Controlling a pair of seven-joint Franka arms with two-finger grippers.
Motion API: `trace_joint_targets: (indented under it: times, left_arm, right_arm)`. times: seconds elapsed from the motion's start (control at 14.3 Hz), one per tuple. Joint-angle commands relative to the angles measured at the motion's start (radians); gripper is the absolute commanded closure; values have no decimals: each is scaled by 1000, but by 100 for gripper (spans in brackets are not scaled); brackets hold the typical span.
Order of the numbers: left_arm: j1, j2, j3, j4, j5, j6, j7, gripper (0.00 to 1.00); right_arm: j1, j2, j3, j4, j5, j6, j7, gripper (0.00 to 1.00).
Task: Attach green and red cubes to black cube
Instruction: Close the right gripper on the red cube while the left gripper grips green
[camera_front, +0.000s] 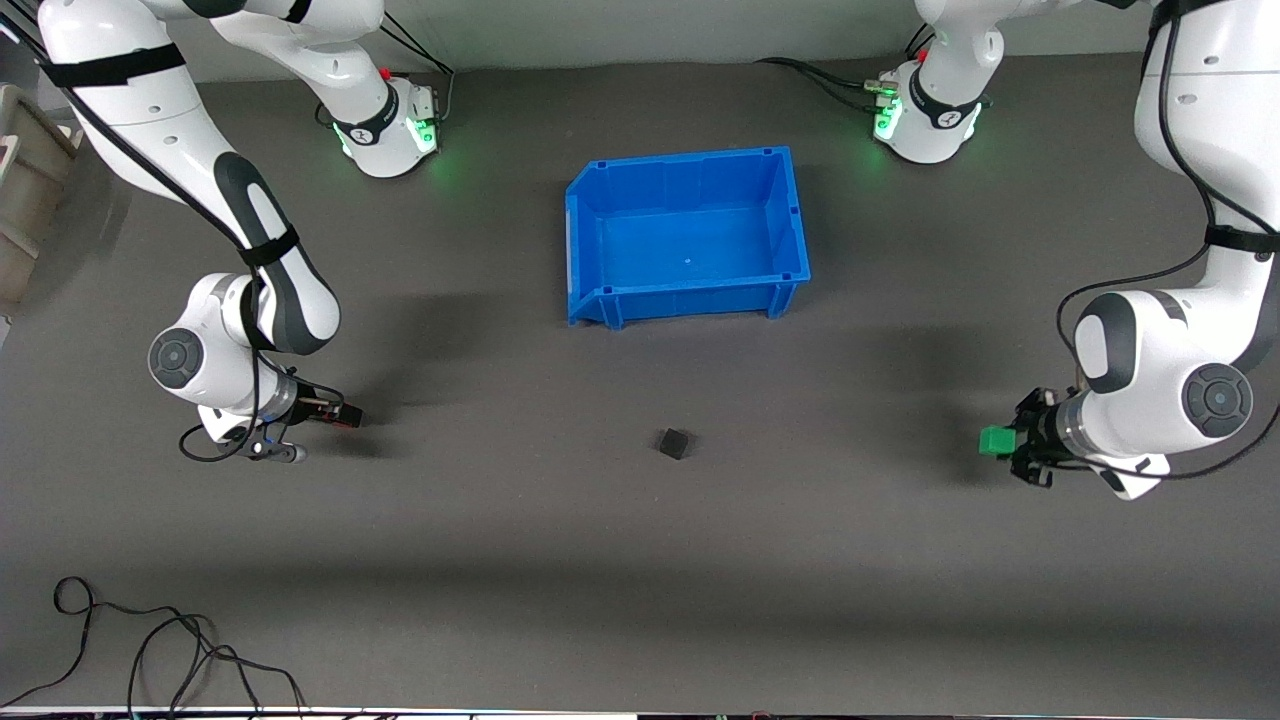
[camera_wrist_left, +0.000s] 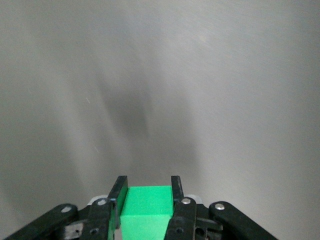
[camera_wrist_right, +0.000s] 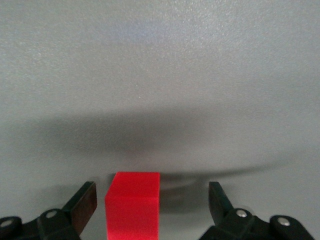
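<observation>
The black cube (camera_front: 674, 443) lies alone on the dark table, nearer the front camera than the blue bin. At the left arm's end of the table, my left gripper (camera_front: 1006, 442) is shut on the green cube (camera_front: 996, 441). In the left wrist view both fingers press the flat sides of the green cube (camera_wrist_left: 146, 210), with the left gripper (camera_wrist_left: 148, 181) raised over the table. At the right arm's end, my right gripper (camera_front: 340, 416) stands open around the red cube (camera_front: 346, 419). The right wrist view shows the red cube (camera_wrist_right: 133, 205) resting on the table inside the right gripper (camera_wrist_right: 152, 190), with a gap on each side.
An empty blue bin (camera_front: 590, 215) stands mid-table, closer to the robot bases. Loose black cables (camera_front: 150, 650) lie by the table's front edge toward the right arm's end. A beige object (camera_front: 25, 180) sits at the table's edge beside the right arm.
</observation>
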Motion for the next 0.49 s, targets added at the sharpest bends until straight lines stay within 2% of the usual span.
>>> trace_joint_targets:
  times: [0.0, 0.14, 0.42]
  left_arm:
    - [-47, 34, -28, 92, -2, -51, -131, 100]
    - [-97, 63, -35, 135, -2, -54, -217, 100]
    - [-160, 105, -35, 218, -2, -57, -306, 100]
  right_arm:
    - [11, 24, -1, 8, 19, 17, 11, 2]
    - [12, 24, 3, 8, 35, 16, 21, 6]
    - [14, 24, 5, 8, 44, 14, 22, 28]
